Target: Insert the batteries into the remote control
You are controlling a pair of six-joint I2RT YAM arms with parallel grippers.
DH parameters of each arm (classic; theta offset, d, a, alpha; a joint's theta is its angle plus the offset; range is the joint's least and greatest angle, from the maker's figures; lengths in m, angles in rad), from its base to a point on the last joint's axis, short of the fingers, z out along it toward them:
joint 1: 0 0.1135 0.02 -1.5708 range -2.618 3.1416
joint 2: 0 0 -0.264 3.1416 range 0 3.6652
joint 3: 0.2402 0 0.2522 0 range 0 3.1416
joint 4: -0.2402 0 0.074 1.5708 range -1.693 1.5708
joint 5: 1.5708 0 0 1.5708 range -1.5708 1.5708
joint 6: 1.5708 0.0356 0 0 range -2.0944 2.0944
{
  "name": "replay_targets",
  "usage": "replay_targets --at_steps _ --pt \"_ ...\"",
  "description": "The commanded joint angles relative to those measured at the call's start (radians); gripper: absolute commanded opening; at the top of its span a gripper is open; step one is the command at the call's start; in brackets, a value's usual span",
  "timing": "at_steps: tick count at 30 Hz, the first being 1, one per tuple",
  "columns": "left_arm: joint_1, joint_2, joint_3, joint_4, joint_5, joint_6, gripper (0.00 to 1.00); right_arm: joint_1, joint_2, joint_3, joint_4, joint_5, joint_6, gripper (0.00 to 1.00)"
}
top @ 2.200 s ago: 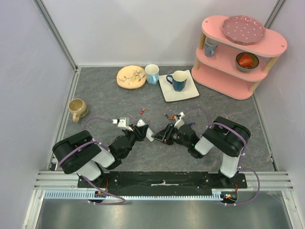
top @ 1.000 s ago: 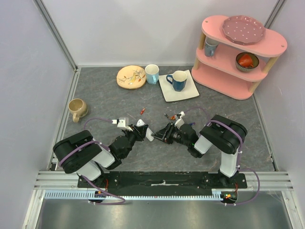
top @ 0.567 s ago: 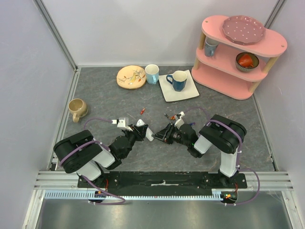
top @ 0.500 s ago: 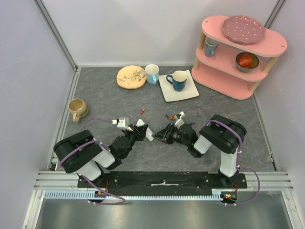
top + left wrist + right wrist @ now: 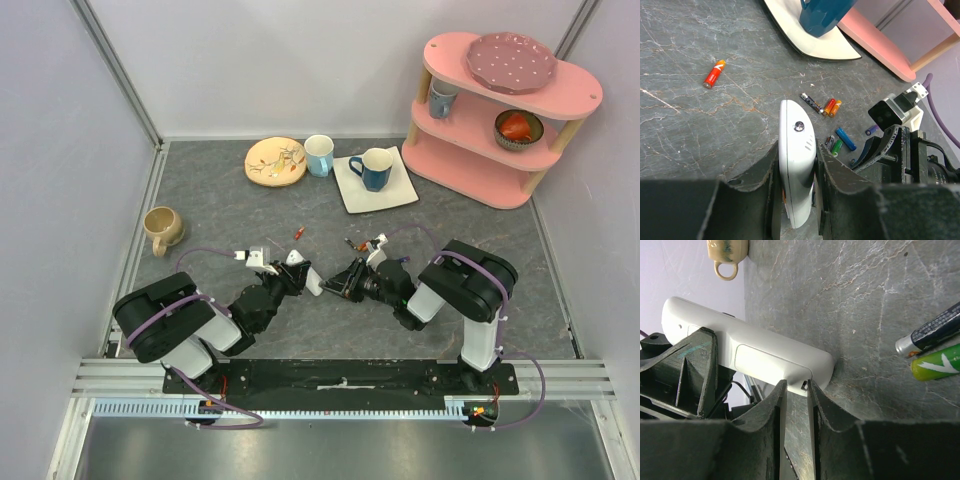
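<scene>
Left gripper (image 5: 796,167) is clamped across a slim white plastic remote control (image 5: 796,127), one finger on each long side. The remote control's rounded free end juts out past the fingertips over the grey marbled desk (image 5: 200,205). Right gripper (image 5: 795,390) sits at that free end, jaws narrow with a slit of desk showing between them. The tips are right at the remote control's edge; contact cannot be judged. The face of the remote control turned to the right wrist camera shows the outline of a rectangular panel. The batteries lie loose on the desk. A dark battery (image 5: 810,103) and two short orange-red batteries (image 5: 832,107) are just past the remote control's tip. A blue battery (image 5: 845,139) and a green battery (image 5: 837,147) lie beside the remote control, on the right gripper's side, the green one nearest. A lone red-orange battery (image 5: 714,79) lies well apart on the remote control's opposite side.
</scene>
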Motion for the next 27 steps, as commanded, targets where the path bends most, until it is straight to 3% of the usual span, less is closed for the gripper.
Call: replay_targets --at_steps 1,27 --pt "-0.017 0.024 -0.012 0.276 -0.011 0.026 0.02 0.003 -0.044 0.036 0.039 -0.017 -0.020 0.29" --pt "-0.021 0.051 -0.012 0.276 -0.025 0.045 0.02 0.004 -0.124 0.030 -0.027 -0.019 -0.057 0.30"
